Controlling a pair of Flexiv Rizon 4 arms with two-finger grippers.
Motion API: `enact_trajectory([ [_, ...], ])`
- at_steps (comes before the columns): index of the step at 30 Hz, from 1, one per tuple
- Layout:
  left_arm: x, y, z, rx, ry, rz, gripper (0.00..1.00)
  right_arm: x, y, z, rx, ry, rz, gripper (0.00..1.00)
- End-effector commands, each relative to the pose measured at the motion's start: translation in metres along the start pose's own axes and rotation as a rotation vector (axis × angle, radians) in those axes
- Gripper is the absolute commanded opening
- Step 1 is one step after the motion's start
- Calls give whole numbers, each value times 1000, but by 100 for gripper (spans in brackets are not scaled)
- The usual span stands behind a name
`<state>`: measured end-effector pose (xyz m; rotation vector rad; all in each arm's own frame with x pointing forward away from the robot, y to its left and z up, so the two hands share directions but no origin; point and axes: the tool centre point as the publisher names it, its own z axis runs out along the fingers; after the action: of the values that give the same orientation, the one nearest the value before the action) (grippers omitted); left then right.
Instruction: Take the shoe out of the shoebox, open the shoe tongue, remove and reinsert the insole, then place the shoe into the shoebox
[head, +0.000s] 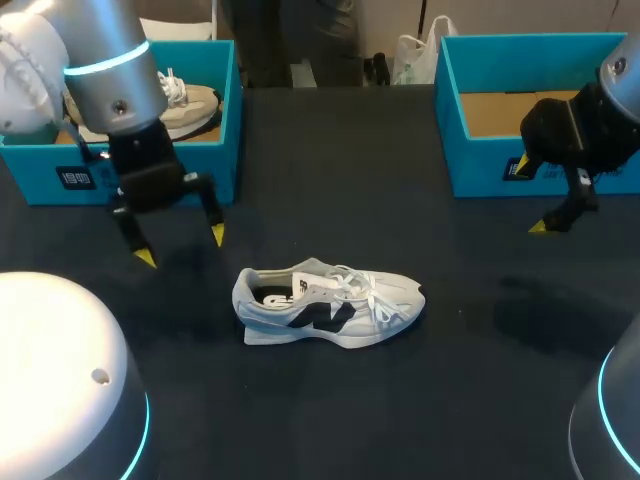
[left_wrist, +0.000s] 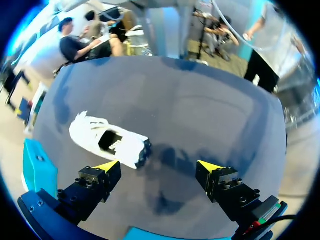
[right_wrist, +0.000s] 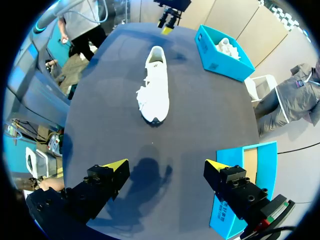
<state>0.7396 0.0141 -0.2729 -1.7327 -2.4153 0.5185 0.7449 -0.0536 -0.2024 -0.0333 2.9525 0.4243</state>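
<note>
Shoe (head: 330, 305) (insole (head: 275, 296) indistinct inside its opening), left gripper (left_wrist: 157, 166) and right gripper (right_wrist: 166, 165) spread wide, holding nothing

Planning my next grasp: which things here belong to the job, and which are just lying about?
Job: shoe; empty right box, probably its own.
Lying about: left box; second shoe inside it.

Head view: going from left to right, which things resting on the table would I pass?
left shoebox → shoe → right shoebox
</note>
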Motion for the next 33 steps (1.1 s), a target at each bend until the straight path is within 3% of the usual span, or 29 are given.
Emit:
enact_trajectory([
  [1,3,11,-5,69,-32,-95,100,-1,0,1,2,0,0,100],
  [11,19,27,-10,191,-207,-350,100,-1,0,1,2,0,0,100],
  [18,31,35,-8,275,-270,-465,100,-1,0,1,2,0,0,100],
  [33,61,45,19,487,-415,-726,100,-1,0,1,2,0,0,100],
])
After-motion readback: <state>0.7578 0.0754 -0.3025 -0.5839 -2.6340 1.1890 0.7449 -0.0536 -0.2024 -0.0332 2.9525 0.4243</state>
